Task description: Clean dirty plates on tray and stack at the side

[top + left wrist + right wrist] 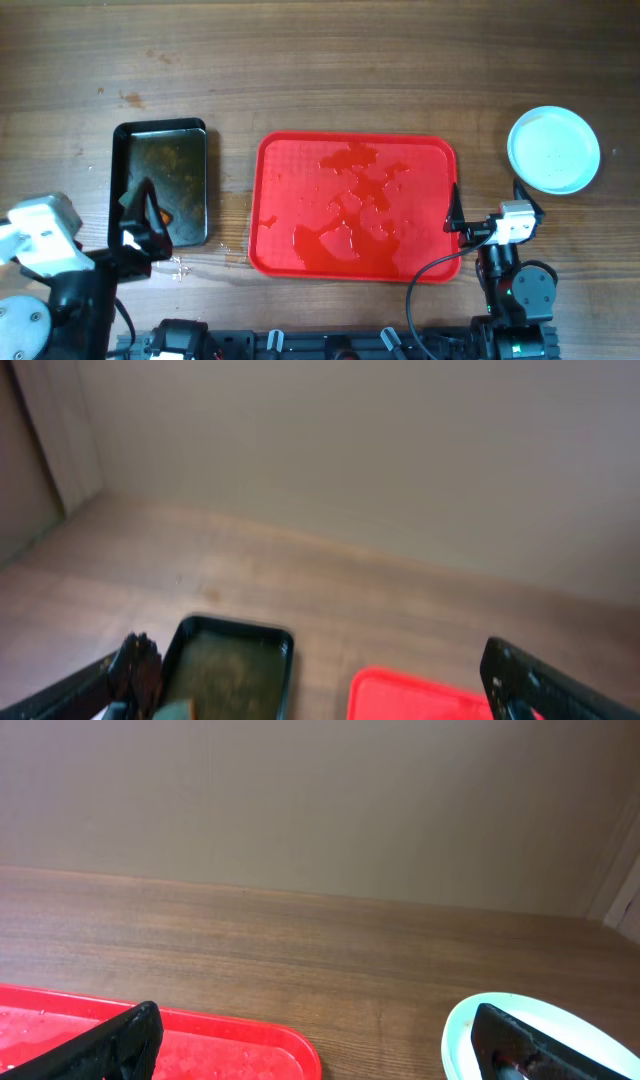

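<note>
Status: I judge the task complete.
Left gripper (140,222) wide, empty, beside pan (165,160); tray (290,170) wet, no plates on it; plates (553,150) right of tray, count unclear; right gripper (488,205) wide, empty.

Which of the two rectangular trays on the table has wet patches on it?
The large red tray in the middle: glossy wet patches spread across its floor. The smaller black pan to its left shows dull brownish smears and a green-and-orange sponge.
</note>
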Available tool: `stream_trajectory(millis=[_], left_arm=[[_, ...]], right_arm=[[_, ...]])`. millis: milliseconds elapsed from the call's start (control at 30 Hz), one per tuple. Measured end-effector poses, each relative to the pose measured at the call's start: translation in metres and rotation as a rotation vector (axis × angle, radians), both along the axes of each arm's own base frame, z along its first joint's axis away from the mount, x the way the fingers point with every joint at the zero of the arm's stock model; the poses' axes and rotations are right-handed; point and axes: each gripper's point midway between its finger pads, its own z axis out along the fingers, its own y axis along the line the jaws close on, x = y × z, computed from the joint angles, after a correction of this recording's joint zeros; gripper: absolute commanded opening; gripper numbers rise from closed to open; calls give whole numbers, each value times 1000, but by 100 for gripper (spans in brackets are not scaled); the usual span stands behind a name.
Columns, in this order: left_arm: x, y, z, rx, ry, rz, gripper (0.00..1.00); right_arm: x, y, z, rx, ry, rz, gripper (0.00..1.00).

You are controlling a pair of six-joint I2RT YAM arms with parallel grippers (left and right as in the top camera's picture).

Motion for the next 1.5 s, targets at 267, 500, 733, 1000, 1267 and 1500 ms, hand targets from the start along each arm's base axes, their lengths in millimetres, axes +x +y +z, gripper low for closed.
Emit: stream_trajectory(millis=[267, 500, 733, 1000, 1267, 1500], left_arm=[[27, -20, 47, -61, -455, -94, 100], [22, -38, -17, -75, -532, -199, 100], [16, -53, -67, -92, -524, -277, 100], [31, -51, -107, -78, -455, -252, 100], [48, -38, -143, -53, -408, -192, 100], [53, -40, -156, -52, -436, -204, 100]], right_arm=[[0, 0, -1, -1, 2, 0, 100], [0, 0, -1, -1, 2, 0, 100], [0, 0, -1, -7, 2, 1, 100], [0, 0, 0, -7, 2, 1, 100], [0, 0, -1, -7, 2, 1, 100], [0, 0, -1, -7, 2, 1, 100]])
